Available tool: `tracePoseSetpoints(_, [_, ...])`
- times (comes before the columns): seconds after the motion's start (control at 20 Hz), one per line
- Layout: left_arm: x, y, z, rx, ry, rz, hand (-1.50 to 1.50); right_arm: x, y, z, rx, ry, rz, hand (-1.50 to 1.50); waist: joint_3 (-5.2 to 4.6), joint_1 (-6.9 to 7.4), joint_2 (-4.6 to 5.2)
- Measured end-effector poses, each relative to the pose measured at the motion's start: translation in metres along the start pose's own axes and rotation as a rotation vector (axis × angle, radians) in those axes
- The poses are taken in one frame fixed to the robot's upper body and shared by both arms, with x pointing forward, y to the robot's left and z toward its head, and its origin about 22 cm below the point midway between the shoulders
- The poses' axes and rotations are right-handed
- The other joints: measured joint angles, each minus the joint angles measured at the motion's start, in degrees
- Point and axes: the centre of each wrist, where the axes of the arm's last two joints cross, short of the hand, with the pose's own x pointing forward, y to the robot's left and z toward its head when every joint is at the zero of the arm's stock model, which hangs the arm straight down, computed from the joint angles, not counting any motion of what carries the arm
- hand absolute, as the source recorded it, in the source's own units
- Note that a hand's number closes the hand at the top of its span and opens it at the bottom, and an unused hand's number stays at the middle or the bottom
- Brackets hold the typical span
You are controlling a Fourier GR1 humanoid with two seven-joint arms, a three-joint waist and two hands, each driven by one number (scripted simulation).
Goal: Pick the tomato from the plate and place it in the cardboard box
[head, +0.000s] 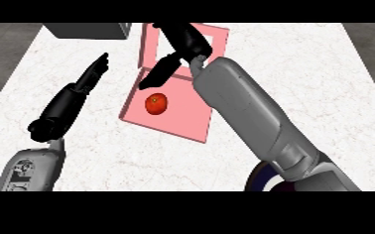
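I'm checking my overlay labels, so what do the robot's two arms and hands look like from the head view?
Both forearms are smooth grey shells, rounded and tapering toward the wrist, each ending in a glossy black hand: left hand, right hand. The left forearm's casing shows small dark markings near the lower edge. The right arm has a dark, bluish ring-shaped joint at its base. No loose cables show.

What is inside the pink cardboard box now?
A red tomato lies on the floor of the pink cardboard box. The right hand and its forearm cover the box's upper and right parts, so anything there is hidden.
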Motion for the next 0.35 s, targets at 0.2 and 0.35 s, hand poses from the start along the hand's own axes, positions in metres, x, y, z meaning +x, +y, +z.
tracePoseSetpoints(0.2, [-0.002, 0.0, 0.0, 0.0, -0.005, 0.001, 0.0, -0.019, -0.02, 0.003, -0.131, 0.024, -0.251, -1.5, -0.06, -0.09, 0.02])
tracePoseSetpoints(0.35, [-0.001, -0.002, 0.0, 0.001, 0.0, 0.0, 0.0, -0.035, -0.031, 0.005, -0.207, 0.037, -0.353, -1.5, -0.1, -0.23, -0.04])
